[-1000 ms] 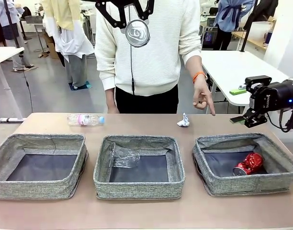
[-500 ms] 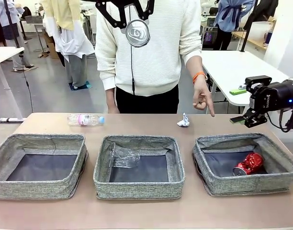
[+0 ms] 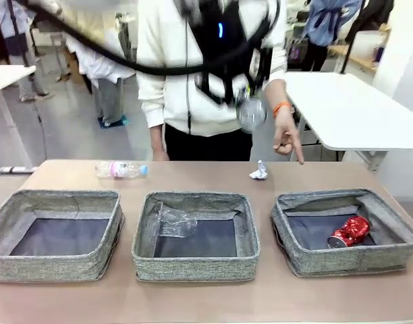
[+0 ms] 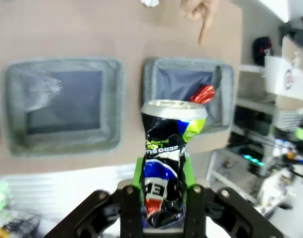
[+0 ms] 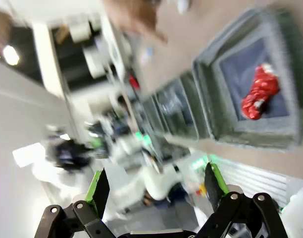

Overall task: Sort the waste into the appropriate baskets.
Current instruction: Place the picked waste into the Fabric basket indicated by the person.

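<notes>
From my end: three grey woven baskets [image 3: 58,268] with dark bottoms, a shiny red can [image 3: 350,231] in the right one, a black can [image 4: 167,168] printed blue, red and lime, a pink-label blue-cap bottle [image 3: 120,169], a white wad [image 3: 258,171], and a tan table [image 3: 206,300].

three grey woven fabric baskets [image 3: 193,266] line the tan surface [image 3: 206,300]: crumpled clear plastic [image 3: 174,221] in the middle, crushed red can [image 3: 350,231] in the right; behind, clear pink-labelled bottle [image 3: 121,169] left, white paper wad [image 3: 258,171] right.
</notes>
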You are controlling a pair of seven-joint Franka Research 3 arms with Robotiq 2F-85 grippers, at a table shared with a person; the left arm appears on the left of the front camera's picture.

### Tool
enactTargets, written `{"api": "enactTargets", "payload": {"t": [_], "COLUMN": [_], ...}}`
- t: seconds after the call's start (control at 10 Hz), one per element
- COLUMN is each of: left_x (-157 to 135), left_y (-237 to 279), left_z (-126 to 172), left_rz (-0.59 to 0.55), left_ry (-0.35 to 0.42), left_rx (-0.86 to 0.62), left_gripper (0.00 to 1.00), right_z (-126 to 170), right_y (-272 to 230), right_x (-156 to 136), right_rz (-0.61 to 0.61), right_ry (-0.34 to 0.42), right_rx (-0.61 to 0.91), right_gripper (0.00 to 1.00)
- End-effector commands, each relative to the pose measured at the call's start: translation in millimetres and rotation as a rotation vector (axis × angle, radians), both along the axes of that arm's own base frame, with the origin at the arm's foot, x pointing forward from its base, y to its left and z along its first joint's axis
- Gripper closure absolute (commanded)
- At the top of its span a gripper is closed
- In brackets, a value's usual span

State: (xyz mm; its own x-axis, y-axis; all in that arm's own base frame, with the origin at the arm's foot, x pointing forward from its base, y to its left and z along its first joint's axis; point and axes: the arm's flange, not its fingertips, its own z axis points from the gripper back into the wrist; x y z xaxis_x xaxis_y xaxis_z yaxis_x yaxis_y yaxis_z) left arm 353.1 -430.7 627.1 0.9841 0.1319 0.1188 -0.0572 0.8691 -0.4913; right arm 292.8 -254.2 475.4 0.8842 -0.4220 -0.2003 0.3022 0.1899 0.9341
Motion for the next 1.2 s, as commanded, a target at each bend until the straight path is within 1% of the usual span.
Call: {"api": "enactTargets", "payload": {"t": [0.0, 0.1, 0.2, 0.3, 0.4, 0.5, 0.6, 0.9, 1.0, 1.1], "left_x": [20.5, 34.4, 46.7, 56.8, 67.4, 71.2, 72.0, 77.8, 79.7, 79.6], "left_y": [-40.1, -88.8, -125.6, -156.1, -177.9, -191.2, -197.8, -212.3, -215.9, -213.8], "left_z": [-75.9, -106.7, -129.7, -147.0, -161.6, -173.1, -176.7, -179.2, -177.3, -177.1], "left_rz": [-0.062, -0.094, -0.109, -0.139, -0.132, -0.14, -0.134, -0.167, -0.185, -0.18], "left_ry": [-0.034, -0.083, -0.125, -0.118, -0.112, -0.082, -0.092, -0.075, -0.081, -0.082], "left_rx": [-0.17, -0.201, -0.188, -0.178, -0.125, -0.093, -0.074, -0.021, -0.011, -0.008], "left_gripper": [0.66, 0.66, 0.66, 0.66, 0.66, 0.66, 0.66, 0.66, 0.16, 0.08], "right_z": [13.5, 9.4, 8.7, 8.7, 8.7, 8.7, 8.7, 8.7, 8.7, 8.7], "right_y": [-38.9, -57.7, -43.3, -43.3, -43.3, -43.3, -43.3, -43.3, -43.3, -43.3], "right_x": [-39.3, -72.2, -40.6, -40.6, -40.6, -40.6, -40.6, -40.6, -40.6, -40.6], "right_rz": [-0.223, -0.341, -0.14, -0.14, -0.14, -0.14, -0.14, -0.14, -0.14, -0.14], "right_ry": [-0.112, -0.197, -0.039, -0.039, -0.039, -0.039, -0.039, -0.039, -0.039, -0.039], "right_rx": [0.095, 0.183, 0.038, 0.038, 0.038, 0.038, 0.038, 0.038, 0.038, 0.038], "right_gripper": [0.0, 0.0, 0.0, 0.0, 0.0, 0.0, 0.0, 0.0, 0.0, 0.0]}}
